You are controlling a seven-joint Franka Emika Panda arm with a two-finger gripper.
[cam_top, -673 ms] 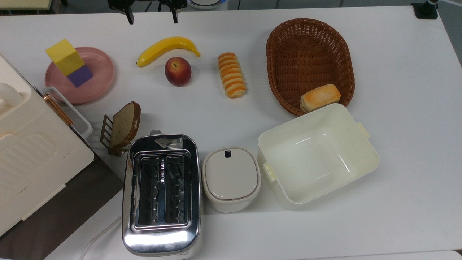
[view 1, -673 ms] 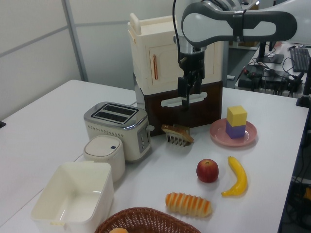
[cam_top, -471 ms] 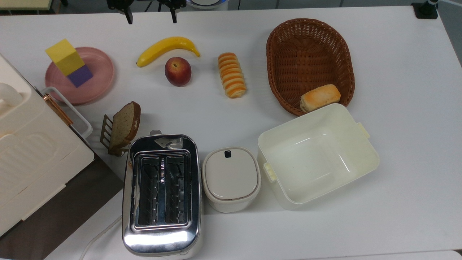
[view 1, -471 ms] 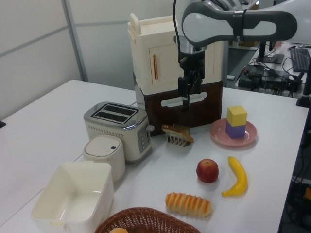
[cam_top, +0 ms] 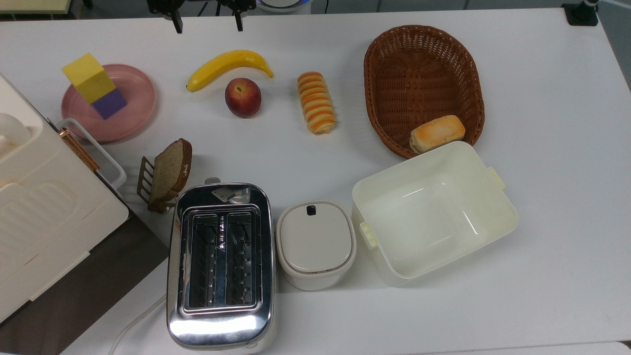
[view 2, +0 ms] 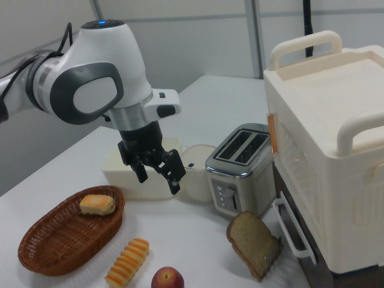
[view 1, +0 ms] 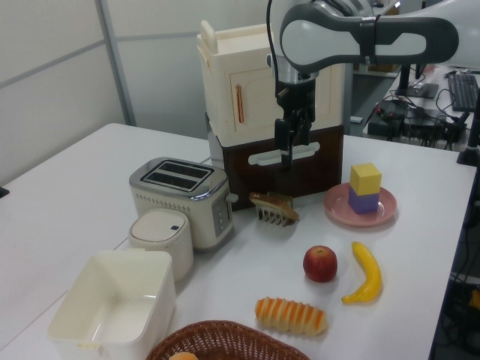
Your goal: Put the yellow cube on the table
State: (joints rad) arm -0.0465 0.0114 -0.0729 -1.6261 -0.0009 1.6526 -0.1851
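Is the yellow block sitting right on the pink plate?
No, the yellow cube sits on top of the purple cube, which rests on the pink plate.

Bare table (cam_top: 296,44) lies behind banana (cam_top: 227,66) and peach (cam_top: 243,97).

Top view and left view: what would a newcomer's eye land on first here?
Probably the yellow cube stacked on a purple cube on the pink plate, near the top view's left edge of the table. Next, the arm's tool, open and empty, hanging high above the table in the left view, left of that stack. The shiny toaster at the top view's bottom also stands out.
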